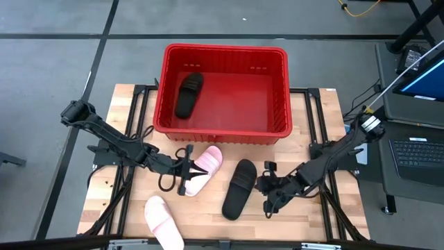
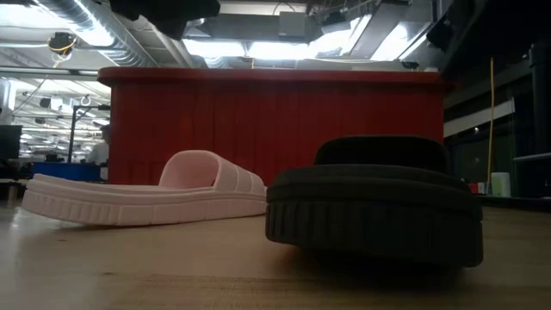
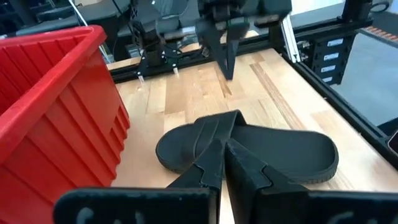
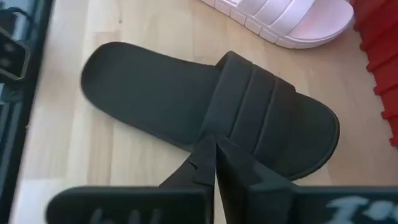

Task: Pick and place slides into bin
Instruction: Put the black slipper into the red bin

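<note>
Table seen from above. The red bin [image 1: 223, 90] stands at the far edge of the wooden table [image 1: 326, 208], and one black slide [image 1: 188, 94] already lies in its left half, so I judge the task about a quarter done. Three slides remain on the wood: a second black slide [image 1: 238, 188] in front of the bin's right half, a pink slide [image 1: 203, 169] just left of it, and another pink slide [image 1: 164, 222] near the front edge.

My left gripper [image 1: 186, 171] sits at the near pink slide's left side, well above it; its wrist camera shows the fingers [image 3: 245, 171] pressed together, grasping nothing. My right gripper [image 1: 266, 186] sits just right of the black slide on the table, fingers [image 4: 239, 165] likewise clenched and empty, their tips aimed at its strap [image 4: 249, 109].

I read both arms as staged beside their targets. Each must spread its fingers before taking a strap, the only raised part offering a grip.
</note>
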### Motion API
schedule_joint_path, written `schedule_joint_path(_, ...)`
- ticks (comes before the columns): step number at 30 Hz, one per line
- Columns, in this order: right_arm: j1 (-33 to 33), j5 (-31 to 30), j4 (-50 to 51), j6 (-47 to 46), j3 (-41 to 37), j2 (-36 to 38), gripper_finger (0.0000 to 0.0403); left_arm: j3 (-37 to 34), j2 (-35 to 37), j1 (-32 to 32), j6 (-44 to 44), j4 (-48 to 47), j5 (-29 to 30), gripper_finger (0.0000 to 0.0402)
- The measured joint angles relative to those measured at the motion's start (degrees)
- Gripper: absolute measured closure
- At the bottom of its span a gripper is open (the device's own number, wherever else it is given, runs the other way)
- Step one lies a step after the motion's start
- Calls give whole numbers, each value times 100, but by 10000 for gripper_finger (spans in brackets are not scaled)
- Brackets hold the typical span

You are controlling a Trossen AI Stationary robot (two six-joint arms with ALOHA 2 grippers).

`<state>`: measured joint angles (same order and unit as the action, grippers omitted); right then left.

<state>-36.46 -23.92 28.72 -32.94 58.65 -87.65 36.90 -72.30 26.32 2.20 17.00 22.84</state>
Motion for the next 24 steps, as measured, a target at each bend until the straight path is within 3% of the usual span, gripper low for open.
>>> schedule_joint_path(11, 63, 14, -146, -150, 0, -500, 317, -1, 7, 1, -301, -4, 132, 381)
schedule_joint_path(17, 63, 530, -452, -444, 0, -567, 272, -1, 7, 45, -453, -51, 146, 365)
schedule_joint_path(20, 65, 898, -467, -454, 59, -567, 265, 0, 7, 97, -463, -55, 150, 360)
schedule_joint_path(24, 63, 902, -98, -457, 453, -565, 278, -1, 7, 193, -463, -53, 150, 359)
